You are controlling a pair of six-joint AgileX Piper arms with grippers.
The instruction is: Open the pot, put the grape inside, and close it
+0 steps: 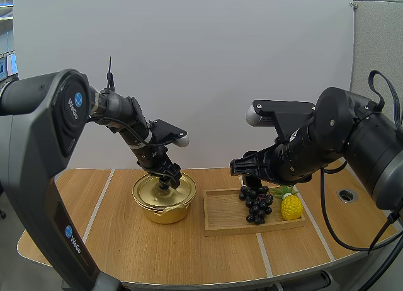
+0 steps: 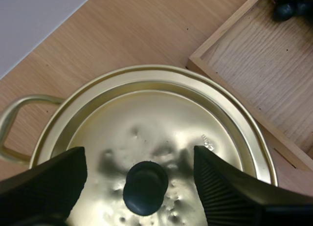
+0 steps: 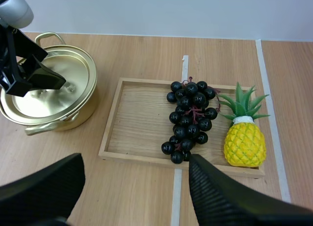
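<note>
The round gold-coloured metal pot [image 1: 165, 210] stands on the pale wooden tabletop [image 1: 157, 253] with its shallow dented lid [image 2: 161, 118] seated, so the opening step is not yet done. The left arm [image 1: 119, 118] reaches down over it, and its jaws are spread wide, one on either side of the small black knob [image 2: 145, 187] at the lid's centre without touching it. That straddle looks like the set-up for pinching the knob, the only part of the lid that offers a grip. Just beside the pot lies the shallow rectangular wooden tray [image 3: 137, 123], and in it rests the bunch of dark purple-black grapes [image 3: 188, 119], next to a small yellow toy pineapple with green leaves [image 3: 244, 143]. The right arm [image 1: 327, 140] hangs above the tray with its jaws released and holding nothing, poised near the grapes, probably so it can take them as soon as the pot is open. The bunch's stem runs down its middle, a likely place to grasp.
</note>
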